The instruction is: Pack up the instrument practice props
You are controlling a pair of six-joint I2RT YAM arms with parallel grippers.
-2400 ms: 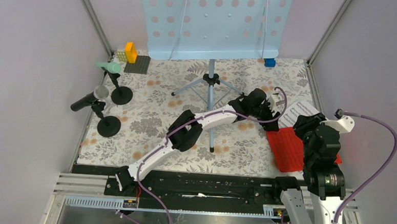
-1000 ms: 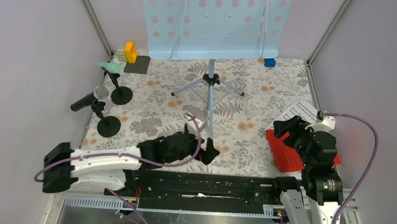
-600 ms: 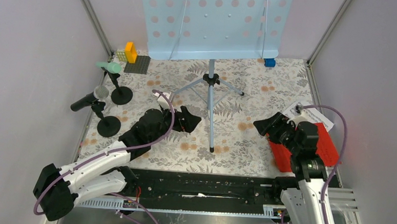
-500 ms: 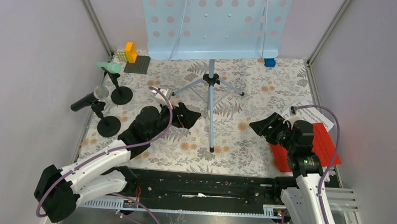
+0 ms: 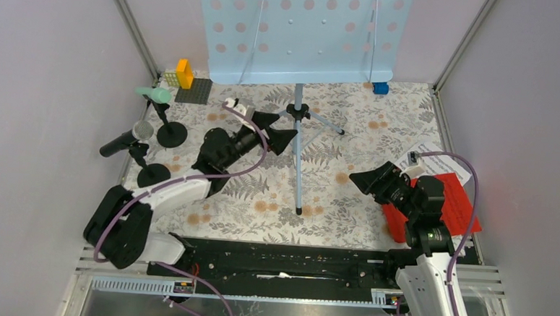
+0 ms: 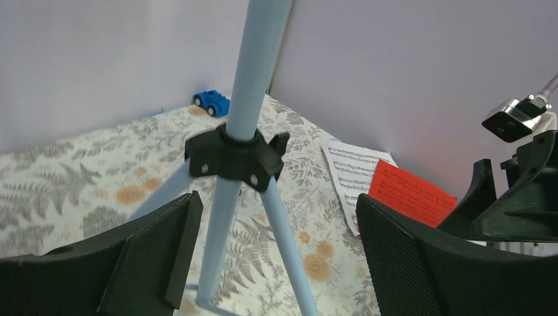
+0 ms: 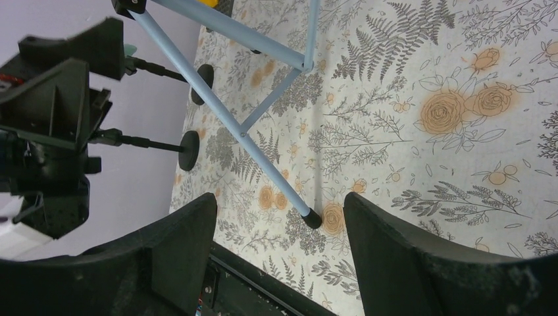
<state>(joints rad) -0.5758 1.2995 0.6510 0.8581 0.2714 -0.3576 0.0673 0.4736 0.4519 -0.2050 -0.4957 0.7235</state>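
The pale blue perforated music rack [image 5: 303,32] stands at the back on its tripod legs [image 5: 297,155]. My left gripper [image 5: 277,130] is open just left of the black tripod hub [image 6: 235,155], jaws either side of the pole line. My right gripper [image 5: 360,180] is open and empty, right of the front tripod foot [image 7: 312,218]. The red sheet [image 5: 454,202] and white sheet [image 5: 440,163] lie at the right. The mint-green microphone [image 5: 154,93] and black microphone [image 5: 124,142] sit in round-based holders [image 5: 170,133] at the left.
A small blue toy car [image 5: 380,87] sits at the back right, also in the left wrist view [image 6: 211,102]. Yellow and orange bricks [image 5: 183,73] on a grey plate [image 5: 194,90] stand at the back left. Grey walls close in three sides.
My left arm swung from the right-hand sheets back to the near edge, then forward to the tripod hub. My right gripper left the red sheet and moved left, open.
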